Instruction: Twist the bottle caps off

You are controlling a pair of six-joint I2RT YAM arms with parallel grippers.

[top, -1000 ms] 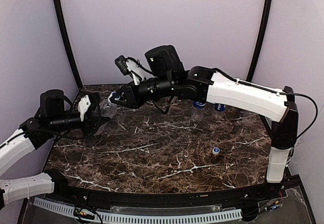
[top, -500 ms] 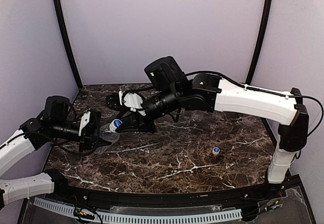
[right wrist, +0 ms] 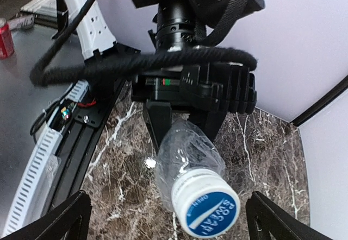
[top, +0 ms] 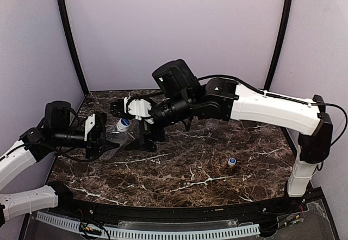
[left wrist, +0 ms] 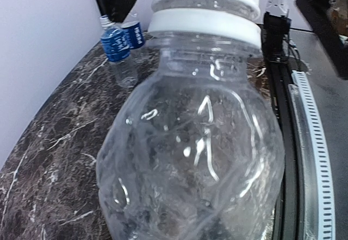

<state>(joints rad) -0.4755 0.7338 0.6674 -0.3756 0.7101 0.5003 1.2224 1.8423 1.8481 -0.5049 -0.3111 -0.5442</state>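
**Two arms meet at one capped bottle, left of the worktop**

The dark marble worktop point(top: 190, 169) carries everything. The right arm point(top: 261, 107), white and black, stretches from its base at the right edge across to the left half. The left arm point(top: 22, 154) comes in from the left side, its wrist pointing towards the other arm.

The left pincer point(top: 99, 135) is clenched on a plain clear bottle point(left wrist: 190, 158). In the right wrist view its dark fingers point(right wrist: 157, 128) press on either side of the crumpled body. The bottle is tilted, with its neck aimed up at the right wrist. I cannot tell whether its base touches the marble.

The right pincer point(right wrist: 167, 199) is released. Its two fingers stand wide apart at the lower corners of its own view, one on each side of the neck, and neither touches it.

Two bottles with dark blue labels point(left wrist: 115, 47) stand upright, just beside each other, near the back wall. They are well apart from the held one.

The white-and-blue cap point(right wrist: 205, 206) sits on the neck of the held bottle, its blue face turned to the right wrist camera. A loose cap point(top: 231, 161) lies alone on the right half of the marble.
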